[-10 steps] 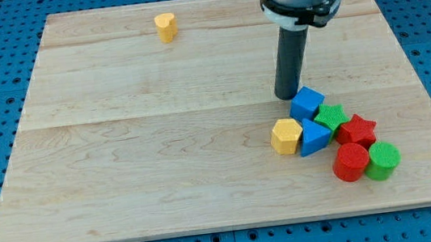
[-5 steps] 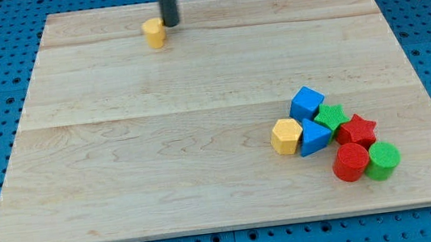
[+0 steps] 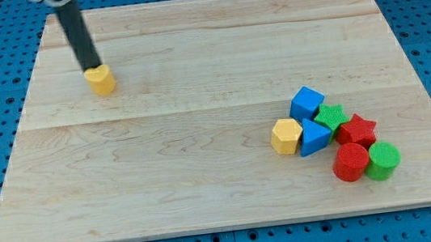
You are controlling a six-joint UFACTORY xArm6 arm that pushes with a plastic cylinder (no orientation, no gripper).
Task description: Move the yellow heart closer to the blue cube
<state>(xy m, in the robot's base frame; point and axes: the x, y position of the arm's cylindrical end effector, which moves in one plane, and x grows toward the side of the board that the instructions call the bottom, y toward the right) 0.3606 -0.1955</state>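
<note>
My tip [image 3: 91, 68] touches the top-left edge of the yellow heart [image 3: 101, 79] at the board's [image 3: 209, 203] upper left; no gripper here, just a bare rod. Well apart at right, the blue cube [image 3: 307, 101] sits atop a cluster of 7 blocks.

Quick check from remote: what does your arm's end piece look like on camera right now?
Only a straight, plain dark rod shows, nearly black, round in section, entering from the view's top left. My tip sits against the top-left side of the yellow heart. No cables or markings are visible.
</note>
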